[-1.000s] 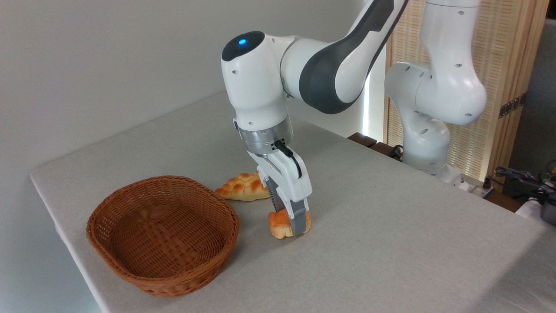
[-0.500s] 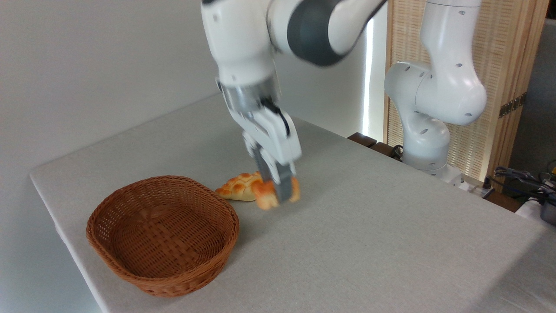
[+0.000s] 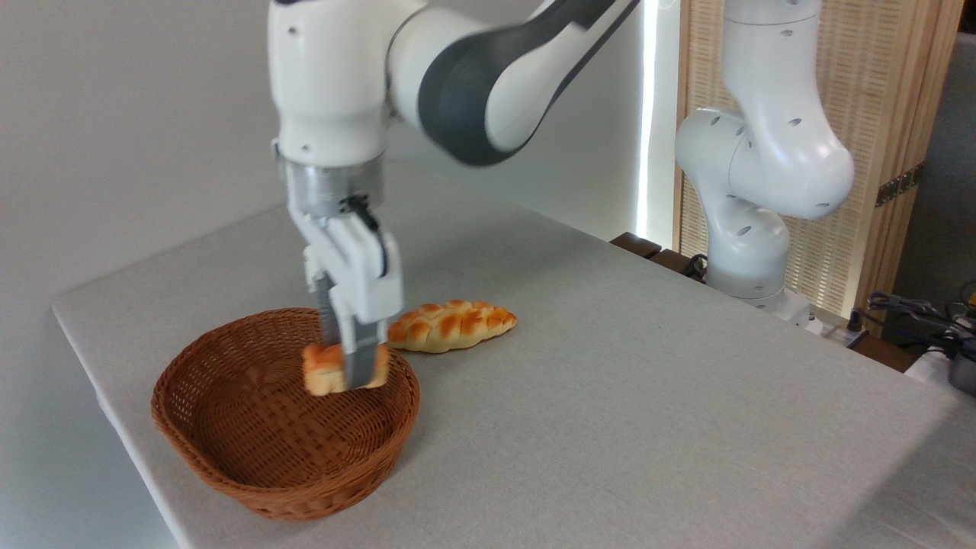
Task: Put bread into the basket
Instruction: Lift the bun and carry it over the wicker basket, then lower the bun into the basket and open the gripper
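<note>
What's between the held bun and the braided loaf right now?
In the camera view: the claw, shut on the bun, its near finger on the loaf's side; then the basket rim; then right away the braided loaf.

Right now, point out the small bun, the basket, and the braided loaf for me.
small bun (image 3: 326, 370), fixed camera, on its orange left end beside the finger.
basket (image 3: 229, 446), fixed camera, on its woven inner wall.
braided loaf (image 3: 451, 325), fixed camera, on its browned top.

The near finger covers the bun's middle; the far finger sits hidden behind it. Motion blur softens both. Below the jaws, the basket floor is partly hidden.
</note>
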`<state>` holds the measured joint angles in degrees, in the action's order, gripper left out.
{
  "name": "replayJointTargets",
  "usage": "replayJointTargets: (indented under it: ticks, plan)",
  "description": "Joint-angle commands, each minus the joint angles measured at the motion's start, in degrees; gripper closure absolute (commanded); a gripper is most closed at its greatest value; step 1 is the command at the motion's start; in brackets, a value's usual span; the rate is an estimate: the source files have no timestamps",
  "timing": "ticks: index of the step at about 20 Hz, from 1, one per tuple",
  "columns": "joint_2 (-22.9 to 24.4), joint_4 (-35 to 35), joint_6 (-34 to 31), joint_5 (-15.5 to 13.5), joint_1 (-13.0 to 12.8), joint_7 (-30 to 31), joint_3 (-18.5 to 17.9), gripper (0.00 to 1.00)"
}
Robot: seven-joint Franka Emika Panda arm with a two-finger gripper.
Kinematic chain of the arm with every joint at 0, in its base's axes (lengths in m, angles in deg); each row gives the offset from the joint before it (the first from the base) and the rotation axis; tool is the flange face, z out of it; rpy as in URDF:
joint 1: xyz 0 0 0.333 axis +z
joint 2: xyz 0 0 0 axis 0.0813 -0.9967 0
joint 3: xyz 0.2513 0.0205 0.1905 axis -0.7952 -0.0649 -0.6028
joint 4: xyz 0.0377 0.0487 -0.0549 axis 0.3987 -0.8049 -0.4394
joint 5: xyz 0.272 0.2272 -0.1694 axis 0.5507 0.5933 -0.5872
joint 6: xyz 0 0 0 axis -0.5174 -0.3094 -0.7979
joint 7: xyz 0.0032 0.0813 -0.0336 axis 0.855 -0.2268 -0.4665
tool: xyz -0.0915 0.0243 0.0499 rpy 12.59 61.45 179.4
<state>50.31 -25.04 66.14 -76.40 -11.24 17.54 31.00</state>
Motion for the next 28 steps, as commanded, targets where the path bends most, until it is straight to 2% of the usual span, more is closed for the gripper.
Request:
replayJointTargets:
  ticks: [1,2,3,5,6,13,17,18,23,26,28]
  plan:
    - [-2.56,1.58,3.43,-3.87,-0.1,-0.06,1.44,0.5]
    - [-2.91,1.58,4.31,-4.05,-0.1,0.03,1.53,0.49]
    - [-3.27,1.58,4.85,-4.06,-0.1,0.03,1.62,0.41]
    - [-4.15,1.58,5.11,-3.71,-0.1,0.03,2.5,0.11]
    - [-4.41,1.49,5.29,-3.27,-0.1,-0.23,2.5,0.0]
    - [-4.94,1.4,6.34,-3.0,-0.01,-0.85,2.5,0.0]
    - [-4.94,1.49,6.43,1.82,-0.01,-0.76,2.5,0.0]
    - [-4.94,1.49,6.43,2.01,-0.01,-0.76,2.5,0.0]
    - [-4.77,1.58,6.43,1.66,0.07,-0.32,2.33,0.0]
    - [-2.93,4.2,5.03,0.43,0.33,2.39,1.97,0.0]
    - [-1.08,6.4,3.1,0.6,0.6,3.46,1.97,0.0]
